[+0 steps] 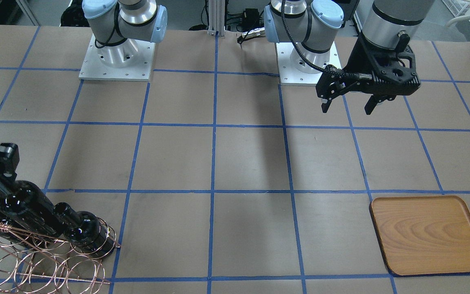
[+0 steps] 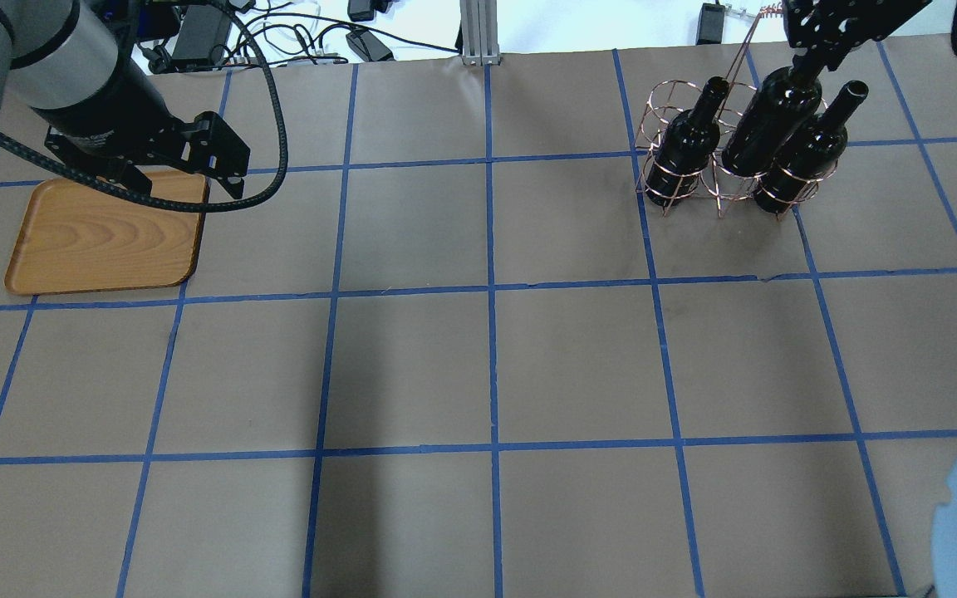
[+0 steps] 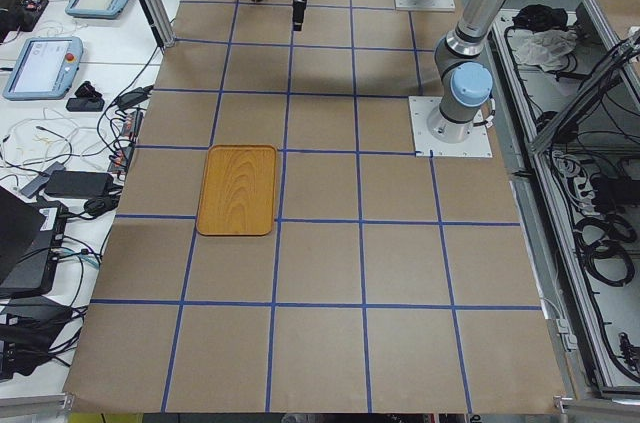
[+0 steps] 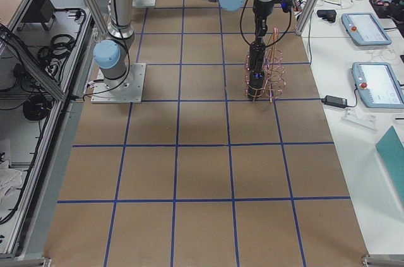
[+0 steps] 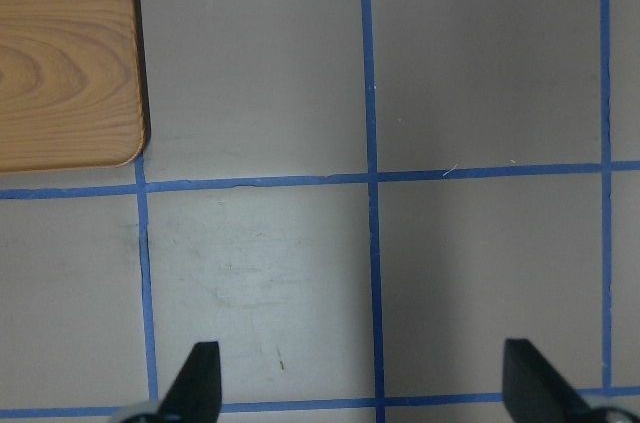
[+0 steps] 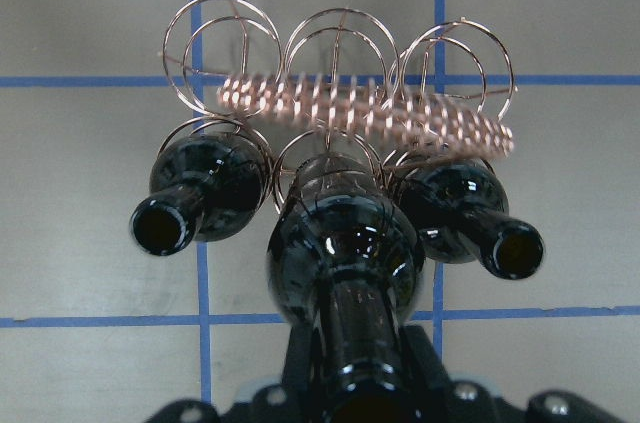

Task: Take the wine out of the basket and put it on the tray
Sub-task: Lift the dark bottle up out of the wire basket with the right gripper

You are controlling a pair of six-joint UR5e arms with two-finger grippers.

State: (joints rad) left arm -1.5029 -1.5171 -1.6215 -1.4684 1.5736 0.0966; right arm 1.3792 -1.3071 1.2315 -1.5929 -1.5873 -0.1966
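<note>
Brown-papered tabletop (image 2: 487, 374), blue tape grid. Clamped by its neck in right gripper (image 2: 811, 54): glossy near-black glass wine bottle (image 2: 769, 120), middle of three, higher than neighbours (image 2: 682, 154) in copper wire-ring basket (image 6: 365, 108). Near flat orange-brown wooden tray (image 2: 105, 237): left gripper (image 1: 347, 107), fingers spread.

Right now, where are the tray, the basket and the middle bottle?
tray (image 2: 105, 241), overhead view, bare wood near its middle.
basket (image 6: 360, 108), right wrist view, its twisted handle.
middle bottle (image 2: 761, 129), overhead view, its body.
</note>
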